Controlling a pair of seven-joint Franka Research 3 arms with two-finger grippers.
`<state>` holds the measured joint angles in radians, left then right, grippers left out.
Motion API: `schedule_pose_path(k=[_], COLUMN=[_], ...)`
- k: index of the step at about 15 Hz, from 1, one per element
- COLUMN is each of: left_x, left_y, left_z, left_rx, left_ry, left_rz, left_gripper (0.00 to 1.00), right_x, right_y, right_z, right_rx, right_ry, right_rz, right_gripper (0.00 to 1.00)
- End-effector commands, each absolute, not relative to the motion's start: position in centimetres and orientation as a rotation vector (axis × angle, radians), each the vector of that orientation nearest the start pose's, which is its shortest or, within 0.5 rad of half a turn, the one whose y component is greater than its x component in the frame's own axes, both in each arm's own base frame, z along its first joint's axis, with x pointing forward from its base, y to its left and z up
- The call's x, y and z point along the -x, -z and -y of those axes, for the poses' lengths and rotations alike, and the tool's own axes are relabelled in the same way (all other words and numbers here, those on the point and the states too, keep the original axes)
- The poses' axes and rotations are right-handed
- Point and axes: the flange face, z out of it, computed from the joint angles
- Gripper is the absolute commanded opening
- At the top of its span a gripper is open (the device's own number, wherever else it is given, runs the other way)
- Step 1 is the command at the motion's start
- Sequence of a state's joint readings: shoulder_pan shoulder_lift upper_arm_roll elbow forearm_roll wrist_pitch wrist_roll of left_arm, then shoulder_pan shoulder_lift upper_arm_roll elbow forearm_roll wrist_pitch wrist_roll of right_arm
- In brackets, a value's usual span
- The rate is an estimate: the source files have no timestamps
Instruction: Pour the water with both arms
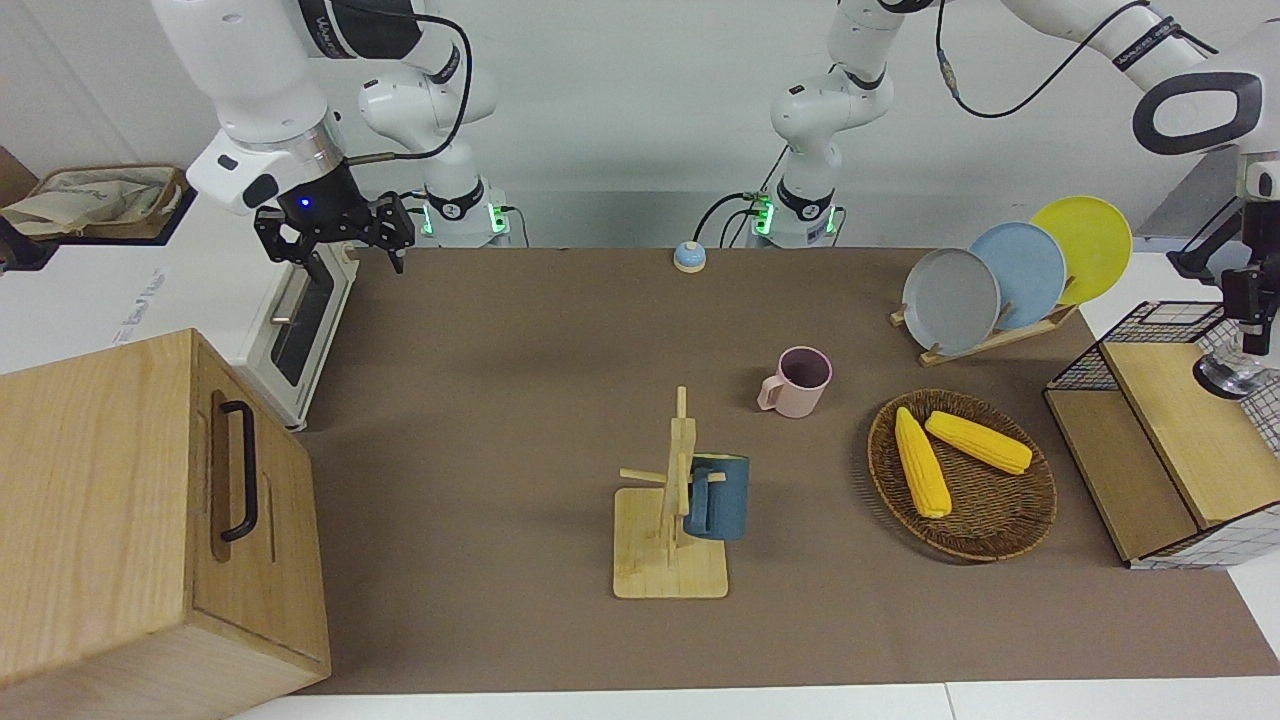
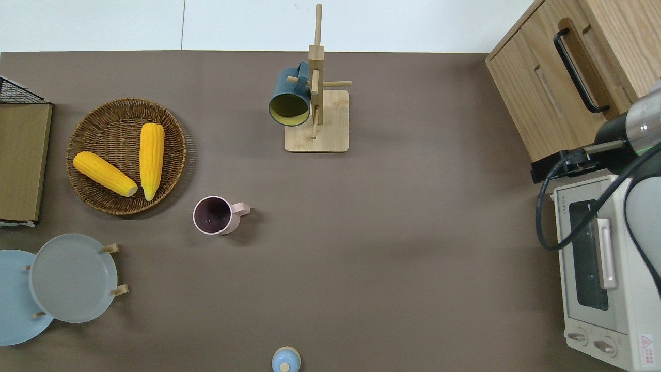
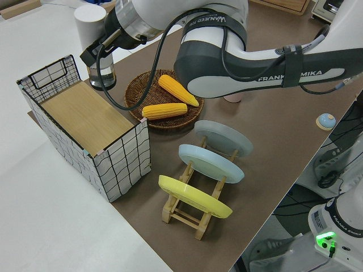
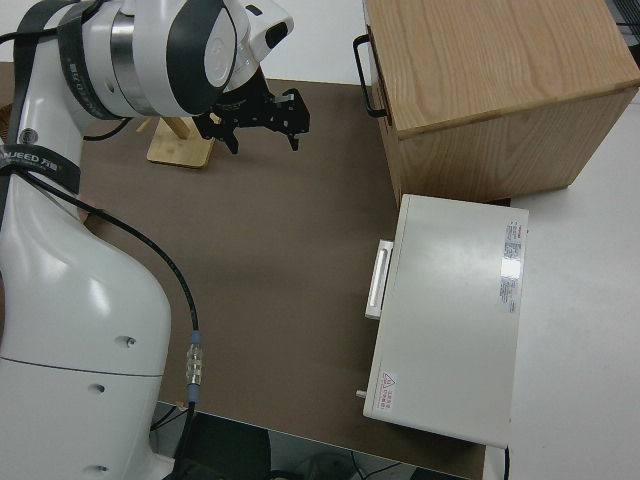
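My left gripper (image 1: 1256,318) is shut on a white bottle with a clear base (image 1: 1228,376). It holds the bottle upright over the wire-sided wooden box (image 1: 1180,440) at the left arm's end of the table. In the left side view the gripper (image 3: 103,47) clamps the bottle (image 3: 89,20) at mid-height, its clear end down. I cannot tell whether the base touches the box. A pink mug (image 1: 797,381) stands on the brown mat (image 2: 361,232), also in the overhead view (image 2: 214,215). My right gripper (image 1: 335,236) is open, empty and parked.
A wooden mug rack (image 1: 672,520) holds a blue mug (image 1: 716,498). A wicker basket (image 1: 1010,530) with two corn cobs sits beside the box. A plate rack (image 1: 1000,275), a toaster oven (image 2: 599,274), a wooden cabinet (image 1: 150,520) and a small blue bell (image 1: 688,257) stand around the mat.
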<state>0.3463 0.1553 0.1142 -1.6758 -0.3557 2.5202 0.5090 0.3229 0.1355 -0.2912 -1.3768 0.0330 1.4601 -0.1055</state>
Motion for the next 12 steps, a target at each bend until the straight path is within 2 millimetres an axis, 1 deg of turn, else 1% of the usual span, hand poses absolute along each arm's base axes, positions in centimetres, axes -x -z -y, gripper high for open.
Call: schedule_pose_path(k=[1, 3, 7, 10, 12], left_x=[-58.9, -58.3, -57.4, -57.0, -57.2], left_y=[-59.0, -58.2, -55.1, -54.0, -53.1], left_z=[-32.0, -33.5, -35.3, -35.9, -35.9], left_rx=[2.82, 2.815, 2.822, 2.83, 2.846], left_ry=[1.2, 1.229, 1.226, 1.234, 1.219], left_rz=[0.128, 0.061, -0.049, -0.06, -0.057], left_gripper=[0.0, 0.0, 0.0, 0.0, 0.0], right_x=[-57.7, -57.8, -57.8, -57.8, -57.7], right_y=[-63.5, -63.4, -63.4, -63.4, -63.5], right_z=[-3.5, -3.4, -3.5, -3.5, -3.4], right_rx=[3.133, 3.134, 3.134, 3.134, 3.134], right_ry=[-0.072, -0.074, -0.074, -0.074, -0.072], right_rz=[0.235, 0.232, 0.235, 0.235, 0.232], right_gripper=[0.983, 0.983, 0.983, 0.985, 0.983])
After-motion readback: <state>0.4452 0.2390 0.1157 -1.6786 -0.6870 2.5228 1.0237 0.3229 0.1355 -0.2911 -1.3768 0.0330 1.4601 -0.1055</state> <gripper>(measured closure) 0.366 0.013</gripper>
